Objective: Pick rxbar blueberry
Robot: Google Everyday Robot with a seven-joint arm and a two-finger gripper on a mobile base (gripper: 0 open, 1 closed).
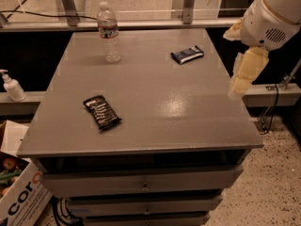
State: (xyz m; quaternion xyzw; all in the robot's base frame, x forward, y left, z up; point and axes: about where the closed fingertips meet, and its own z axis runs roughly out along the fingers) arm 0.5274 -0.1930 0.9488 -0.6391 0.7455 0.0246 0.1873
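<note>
Hovering well right of rxbar blueberry [187,54], hand [243,73] open; best swing left, descend across bar's narrow width.

One counter [155,93] carried three things. Two were snack bars: one blueberry bar [187,54] in a navy wrapper at the far right, and one black bar [102,112] at the near left. The third was a single water bottle [108,32], upright at the far left. Off the counter, one pump bottle [11,86] stood on the ledge to the left and one cardboard box [21,197] sat on the floor. One gripper [240,81] hung just beyond the counter's right edge.
</note>
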